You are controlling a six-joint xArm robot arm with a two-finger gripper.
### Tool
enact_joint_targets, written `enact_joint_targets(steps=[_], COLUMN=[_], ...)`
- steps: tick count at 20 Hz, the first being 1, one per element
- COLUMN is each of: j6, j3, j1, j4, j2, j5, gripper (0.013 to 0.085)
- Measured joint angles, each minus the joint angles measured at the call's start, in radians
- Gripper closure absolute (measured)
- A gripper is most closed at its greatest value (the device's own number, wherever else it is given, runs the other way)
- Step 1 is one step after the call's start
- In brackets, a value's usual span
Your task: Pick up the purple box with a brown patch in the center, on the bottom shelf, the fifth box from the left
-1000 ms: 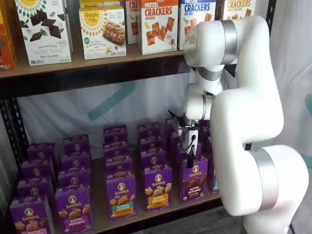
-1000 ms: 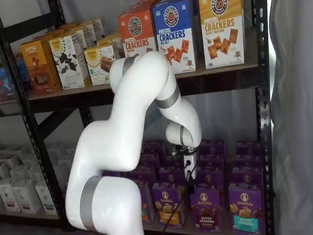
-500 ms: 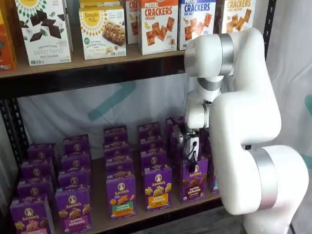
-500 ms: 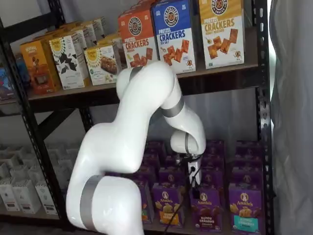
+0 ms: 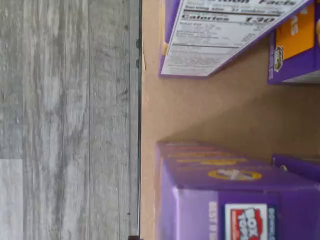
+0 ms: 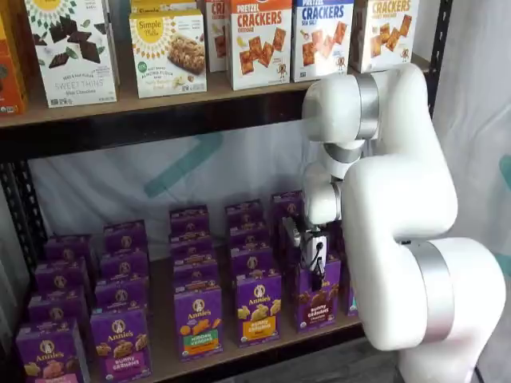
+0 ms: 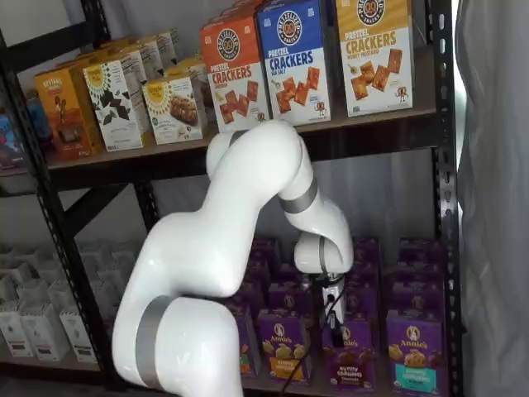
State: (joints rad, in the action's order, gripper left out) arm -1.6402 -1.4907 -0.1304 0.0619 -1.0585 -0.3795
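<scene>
The purple box (image 6: 318,302) with dark brown crackers and a maroon band stands upright in the front row of the bottom shelf (image 6: 162,339); it also shows in a shelf view (image 7: 348,361). My gripper (image 6: 317,276) hangs at the box's upper front, its black fingers seen side-on with a cable beside them, so no gap shows. It hangs the same way in a shelf view (image 7: 336,334). The wrist view shows the shelf board (image 5: 200,110) and a purple carton top (image 5: 225,175); I cannot tell which box that is.
Purple cartons with a yellow-orange band (image 6: 258,307) and an orange-green band (image 6: 198,321) stand to the left, a teal-band one (image 7: 413,362) to the right, more rows behind. Cracker boxes (image 6: 260,41) fill the upper shelf. The rack's black post (image 7: 446,198) stands at the right.
The arm has sunk and the gripper has come down from above the rows to the upper front of the front-row brown-cracker box.
</scene>
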Motion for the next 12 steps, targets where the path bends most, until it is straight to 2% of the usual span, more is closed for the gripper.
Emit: enact_joint_targets(steps=[7, 8, 9, 12], j6=[-0.031, -0.035, -0.036, -0.044], j3=[-0.008, -0.009, -0.01, -0.007], j1=[0.001, 0.001, 0.001, 0.0], j4=[-0.035, -0.039, -0.04, -0.049], j2=[-0.021, -0.021, -0.022, -0.018], j5=[0.023, 0.02, 0.017, 0.014], gripper=[0.013, 0.017, 0.017, 0.025])
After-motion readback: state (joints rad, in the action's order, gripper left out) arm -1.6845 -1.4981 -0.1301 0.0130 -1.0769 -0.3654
